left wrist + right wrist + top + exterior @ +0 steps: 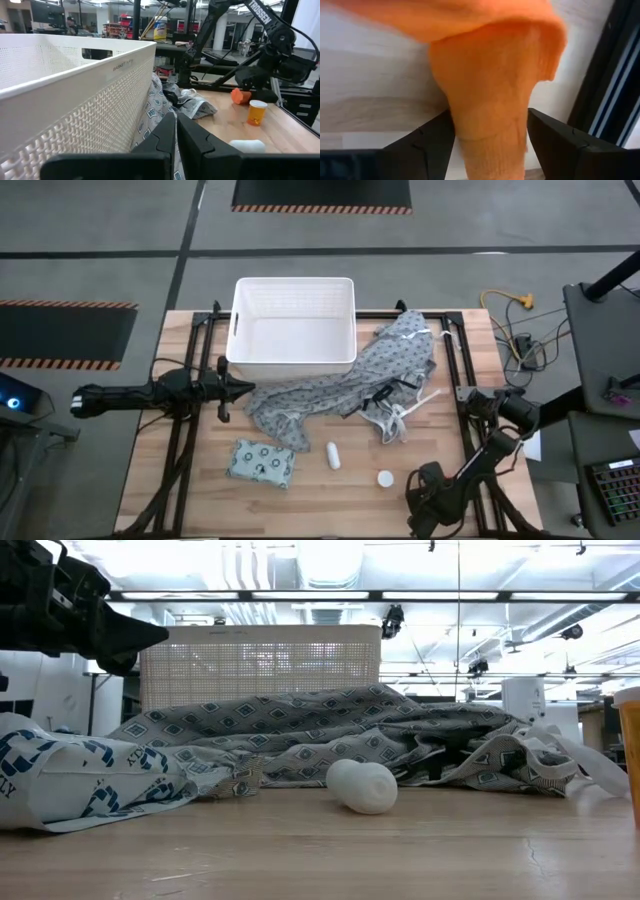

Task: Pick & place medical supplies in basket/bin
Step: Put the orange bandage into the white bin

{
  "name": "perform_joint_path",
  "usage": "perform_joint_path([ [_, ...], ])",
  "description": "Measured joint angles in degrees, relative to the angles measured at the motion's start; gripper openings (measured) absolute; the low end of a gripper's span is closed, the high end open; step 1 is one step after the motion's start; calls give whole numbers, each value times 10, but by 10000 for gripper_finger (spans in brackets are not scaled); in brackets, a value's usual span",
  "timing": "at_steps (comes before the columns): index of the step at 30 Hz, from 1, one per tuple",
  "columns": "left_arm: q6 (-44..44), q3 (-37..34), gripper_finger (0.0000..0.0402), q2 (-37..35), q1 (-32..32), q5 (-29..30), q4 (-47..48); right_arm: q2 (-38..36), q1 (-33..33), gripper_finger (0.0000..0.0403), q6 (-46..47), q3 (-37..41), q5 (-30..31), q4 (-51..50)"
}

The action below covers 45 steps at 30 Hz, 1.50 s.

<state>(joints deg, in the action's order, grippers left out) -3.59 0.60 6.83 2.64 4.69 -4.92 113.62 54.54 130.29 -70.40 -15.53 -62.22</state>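
Observation:
The white ribbed bin stands at the table's far side. My left gripper, shut and touching nothing, hovers off the bin's near left corner. My right gripper is low at the near right, part open, with an orange soft ribbed roll between its fingers. An orange bottle with a white cap stands upright next to it; from above only its cap shows. The white short cylinder lies on its side. The pale green dotted packet lies flat. My right gripper has the orange roll between its two fingers, at the roll's narrower part. The wider part bulges out beyond the fingertips. The fingers point down toward the table top. The roll is not lifted clear.
The grey patterned gown with white ties sprawls from the bin's near wall toward the right, its cloth lying against the bin. Black frame rails border the table. Bare wood lies along the near edge, between the packet and the cylinder.

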Motion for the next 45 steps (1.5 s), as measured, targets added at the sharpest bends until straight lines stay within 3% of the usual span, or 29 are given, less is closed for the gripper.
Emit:
perform_joint_path([
  [7, 0, 0, 0, 0, 0, 0, 0, -4, 0, 198, -3, -5, -4, -6],
  [13, 0, 0, 0, 0, 0, 0, 0, -61, 3, 122, -8, -2, -4, -41],
  [18, -2, 0, 0, 0, 0, 0, 0, -106, -8, 73, -10, -3, 34, -45],
  [21, -2, 0, 0, 0, 0, 0, 0, -146, -18, 68, -25, -9, 149, -42],
  [26, -2, 0, 0, 0, 0, 0, 0, -220, -56, 77, -103, -27, 430, -42],
  [31, -2, 0, 0, 0, 0, 0, 0, -280, -106, 75, -270, -47, 712, -7],
  [33, -2, 0, 0, 0, 0, 0, 0, -301, -140, 74, -362, -53, 768, 21],
  [37, -2, 0, 0, 0, 0, 0, 0, -333, -233, 76, -570, -62, 731, 88],
  [42, -2, 0, 0, 0, 0, 0, 0, -351, -372, 77, -829, -60, 592, 229],
  [45, -2, 0, 0, 0, 0, 0, 0, -347, -451, 74, -931, -59, 521, 317],
])
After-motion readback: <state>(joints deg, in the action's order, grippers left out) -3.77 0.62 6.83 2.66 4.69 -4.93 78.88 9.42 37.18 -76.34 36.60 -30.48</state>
